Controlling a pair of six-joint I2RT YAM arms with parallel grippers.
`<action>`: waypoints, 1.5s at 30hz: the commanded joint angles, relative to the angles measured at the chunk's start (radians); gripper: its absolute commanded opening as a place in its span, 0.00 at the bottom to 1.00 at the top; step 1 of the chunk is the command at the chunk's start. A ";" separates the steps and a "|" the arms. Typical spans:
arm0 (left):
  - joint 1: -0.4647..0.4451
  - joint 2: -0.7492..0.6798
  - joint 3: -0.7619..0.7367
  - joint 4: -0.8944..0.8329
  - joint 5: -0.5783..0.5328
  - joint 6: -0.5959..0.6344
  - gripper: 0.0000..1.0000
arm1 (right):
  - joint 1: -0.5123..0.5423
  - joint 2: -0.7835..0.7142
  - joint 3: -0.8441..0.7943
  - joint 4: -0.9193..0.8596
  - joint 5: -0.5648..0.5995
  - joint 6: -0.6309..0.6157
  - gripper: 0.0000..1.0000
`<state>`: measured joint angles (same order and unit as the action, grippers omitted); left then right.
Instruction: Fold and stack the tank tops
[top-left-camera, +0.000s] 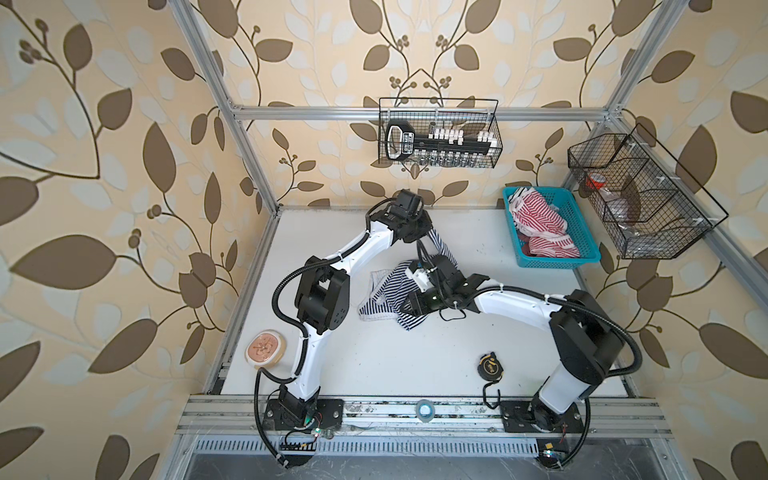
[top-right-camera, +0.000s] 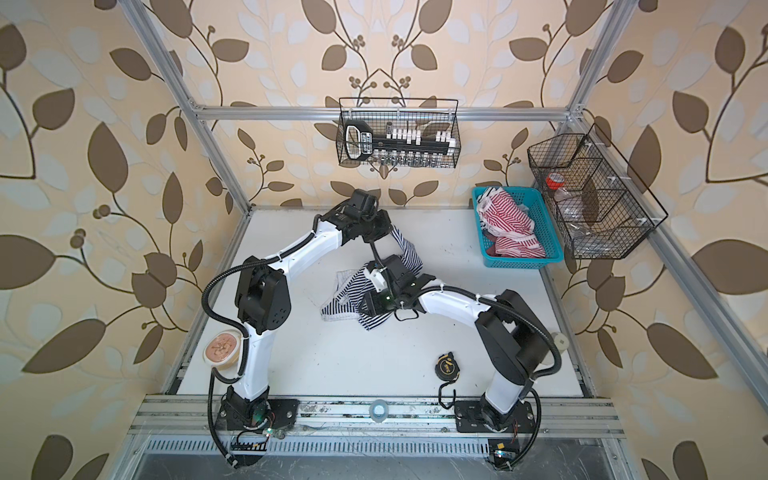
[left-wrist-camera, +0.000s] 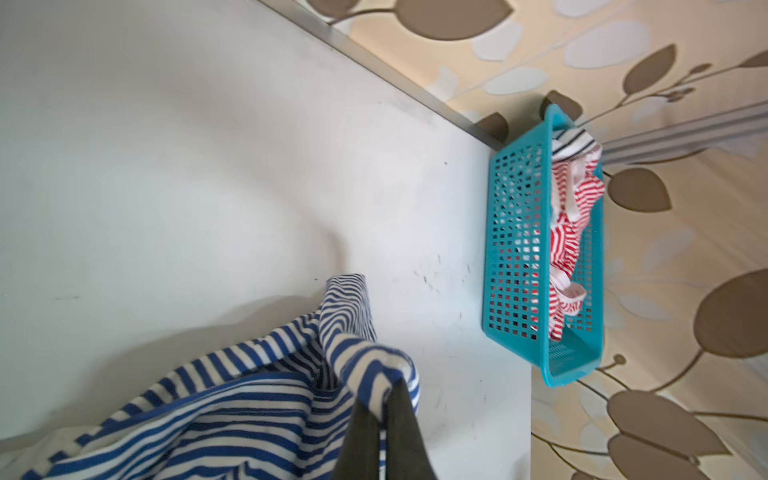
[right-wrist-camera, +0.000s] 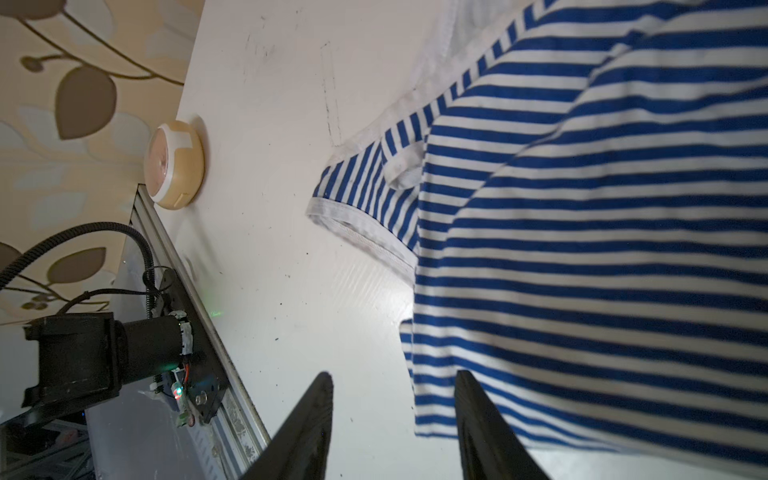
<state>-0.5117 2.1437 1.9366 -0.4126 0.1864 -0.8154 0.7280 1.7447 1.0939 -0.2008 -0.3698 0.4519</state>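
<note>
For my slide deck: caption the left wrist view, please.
Left pincer shut on the navy-striped tank top; red-striped top lies in the teal basket.

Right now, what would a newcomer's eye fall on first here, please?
The navy-and-white tank top centred on the white table, one end lifted by the shut left gripper, the open right gripper beside it. Then the red-and-white tank top heaped in the teal basket at the far right corner.

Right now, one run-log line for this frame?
left fingers: shut on navy striped top, one end lifted | right fingers: open beside its edge | red striped top: in basket | folded: none
</note>
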 joint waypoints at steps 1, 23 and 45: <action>0.010 -0.087 -0.016 0.039 0.041 -0.014 0.00 | 0.015 0.060 0.052 0.029 0.036 -0.010 0.49; 0.089 -0.156 -0.084 0.034 0.091 -0.003 0.00 | 0.060 0.275 0.232 -0.169 0.226 -0.108 0.12; 0.207 -0.402 -0.226 -0.151 0.015 0.211 0.00 | -0.320 -0.328 -0.036 -0.227 0.001 -0.074 0.00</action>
<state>-0.2974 1.8286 1.7393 -0.5053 0.2268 -0.6827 0.4652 1.4239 1.1072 -0.3630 -0.2878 0.3748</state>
